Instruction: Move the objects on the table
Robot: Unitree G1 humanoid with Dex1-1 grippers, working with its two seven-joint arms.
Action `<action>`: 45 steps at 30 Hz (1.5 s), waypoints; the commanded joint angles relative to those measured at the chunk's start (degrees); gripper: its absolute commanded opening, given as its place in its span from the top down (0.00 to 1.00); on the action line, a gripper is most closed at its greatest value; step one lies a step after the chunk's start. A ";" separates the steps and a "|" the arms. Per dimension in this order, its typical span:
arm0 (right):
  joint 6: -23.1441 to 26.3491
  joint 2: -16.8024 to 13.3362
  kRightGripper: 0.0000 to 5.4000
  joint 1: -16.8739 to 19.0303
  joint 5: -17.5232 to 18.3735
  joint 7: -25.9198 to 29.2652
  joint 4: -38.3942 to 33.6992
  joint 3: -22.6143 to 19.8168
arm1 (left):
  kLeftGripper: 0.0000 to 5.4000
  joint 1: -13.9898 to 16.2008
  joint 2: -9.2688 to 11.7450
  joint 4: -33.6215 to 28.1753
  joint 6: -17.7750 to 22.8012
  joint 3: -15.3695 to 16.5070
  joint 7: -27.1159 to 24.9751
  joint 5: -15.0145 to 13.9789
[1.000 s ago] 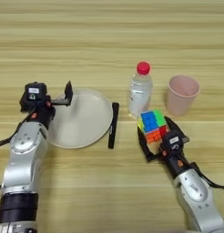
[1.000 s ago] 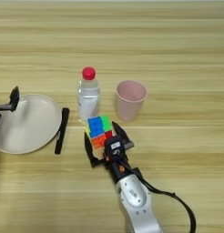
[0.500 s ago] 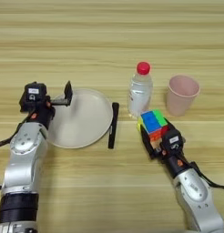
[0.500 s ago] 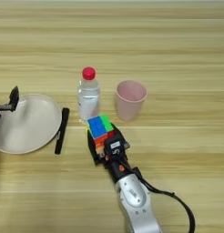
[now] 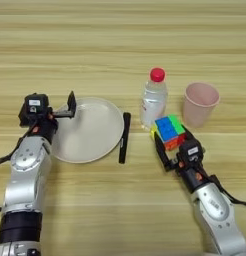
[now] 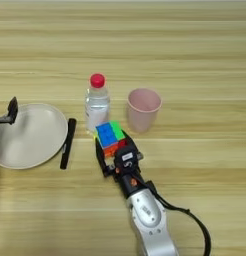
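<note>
A multicoloured puzzle cube (image 5: pixel 168 131) sits just in front of the clear bottle with a red cap (image 5: pixel 154 101). My right gripper (image 5: pixel 171 138) is shut on it, with one black finger on each side. The pink cup (image 5: pixel 200 103) stands upright to the right of the bottle. Left of the bottle, a black pen (image 5: pixel 124 137) lies beside a cream round plate (image 5: pixel 90 132). My left gripper (image 5: pixel 69 106) hangs over the plate's far left rim, holding nothing that I can see.
The wooden table (image 5: pixel 120 45) stretches wide behind the objects and in front of them. My right forearm (image 5: pixel 215 212) comes in from the bottom right, and my left forearm (image 5: pixel 26 185) runs along the left edge.
My right gripper's fingers have closed in from a wider spread onto the cube. Cube and gripper have risen slightly. The left arm has shifted slightly to the left.
</note>
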 commanded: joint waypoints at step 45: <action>7.64 11.95 0.38 -26.52 6.07 4.78 19.32 9.43 | 0.00 0.35 -0.98 -0.93 -1.06 -0.36 2.56 1.61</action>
